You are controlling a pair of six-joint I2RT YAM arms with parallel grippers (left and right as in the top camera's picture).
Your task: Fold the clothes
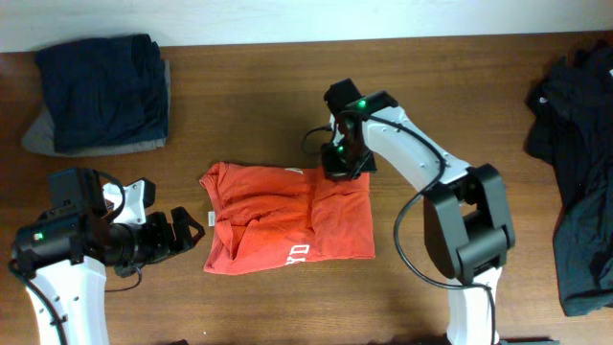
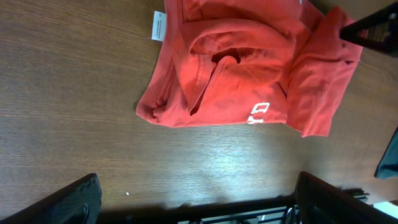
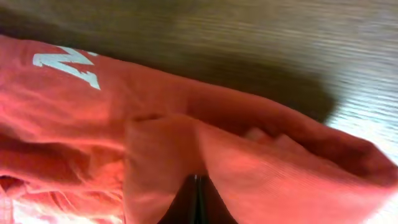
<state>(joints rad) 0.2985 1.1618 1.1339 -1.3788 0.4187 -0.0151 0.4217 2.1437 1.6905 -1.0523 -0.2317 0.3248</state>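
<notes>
Centrally on the counter (image 1: 287,77) lies the orange-red T-shirt (image 1: 287,225), bare wood open along its near and left edges. Our right arm (image 1: 412,149) reaches to its far right corner, jaws pinched shut on the fabric; our left arm (image 1: 57,240) hangs beside the left edge, jaws wide and empty.

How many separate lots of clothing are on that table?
3: a folded dark stack top left, the orange-red T-shirt in the middle, a dark heap at right; stacks may hide more.
</notes>
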